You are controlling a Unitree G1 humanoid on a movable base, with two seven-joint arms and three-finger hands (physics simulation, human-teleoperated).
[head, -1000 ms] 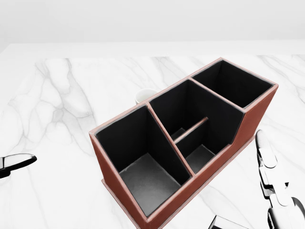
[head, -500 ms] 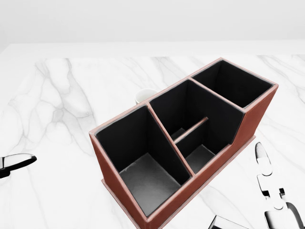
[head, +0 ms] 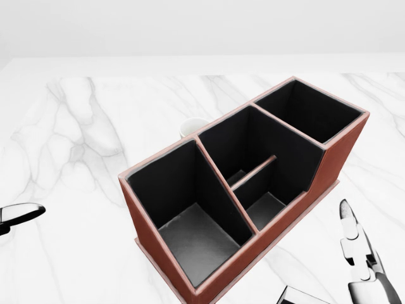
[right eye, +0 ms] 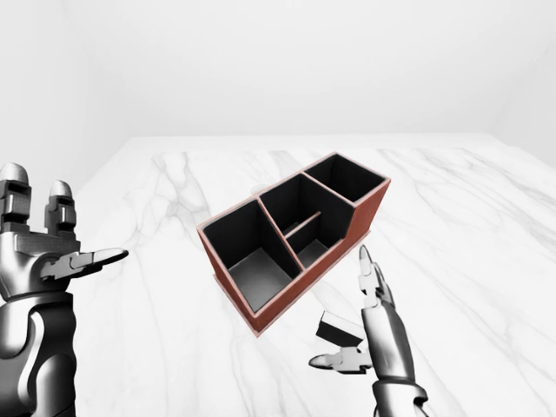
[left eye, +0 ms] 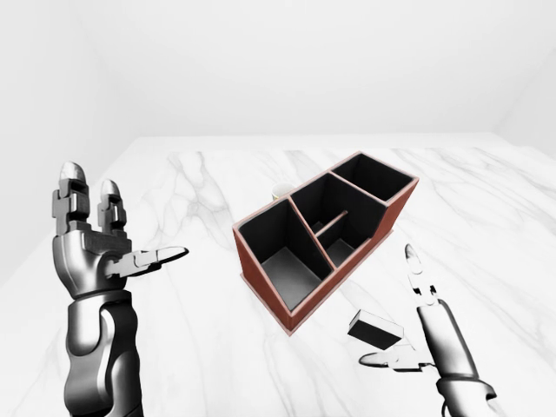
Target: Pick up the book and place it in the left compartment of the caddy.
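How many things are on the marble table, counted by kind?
Caddy: 1
Book: 1
White cup, mostly hidden behind the caddy: 1
Total: 3

Open marble table (left eye: 191,347) surrounds the caddy (left eye: 323,233); its left compartment (head: 190,221) stands empty, walled by dividers.

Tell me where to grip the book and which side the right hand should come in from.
Grip the book across its thin edges, thumb on one long side and fingers on the other. It lies on the marble table just below the caddy in the left-eye view, with the open right hand already beside it. Coming in from the view's right seems best, since the caddy's wall blocks the far side.
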